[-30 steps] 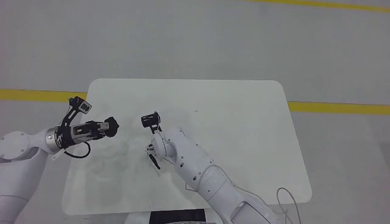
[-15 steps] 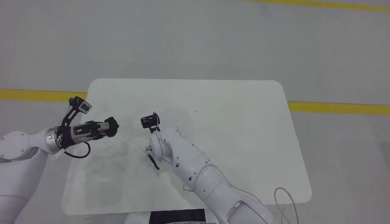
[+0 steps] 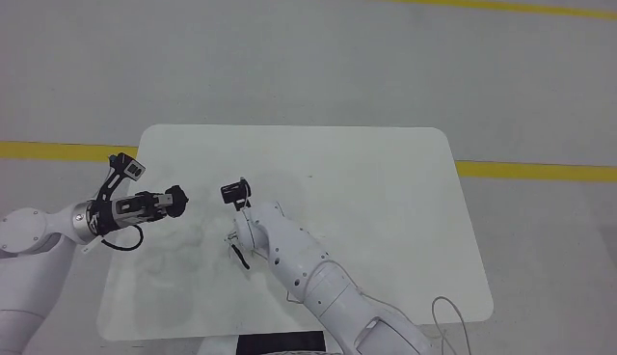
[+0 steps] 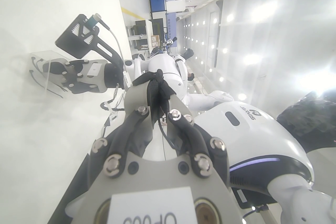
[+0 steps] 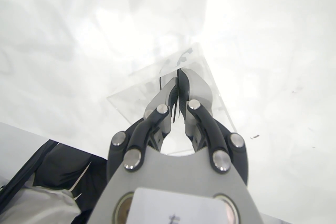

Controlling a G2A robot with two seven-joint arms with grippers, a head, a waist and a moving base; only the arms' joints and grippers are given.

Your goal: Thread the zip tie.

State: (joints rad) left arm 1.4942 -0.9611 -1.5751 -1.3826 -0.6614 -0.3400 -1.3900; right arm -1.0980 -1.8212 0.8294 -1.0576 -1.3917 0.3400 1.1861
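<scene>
I hold my left gripper (image 4: pixel 157 79) level, aimed toward my right arm (image 3: pixel 301 270), fingers pinched together. That arm bends inward, wrist turned down, my right gripper (image 5: pixel 179 80) low, fingers pressed together.

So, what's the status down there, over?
Right gripper shut on a zip tie inside the clear tray. Left gripper shut, off to the side. Nothing between them.

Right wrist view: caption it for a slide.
Right gripper shut on a black zip tie above a clear plate.
</scene>
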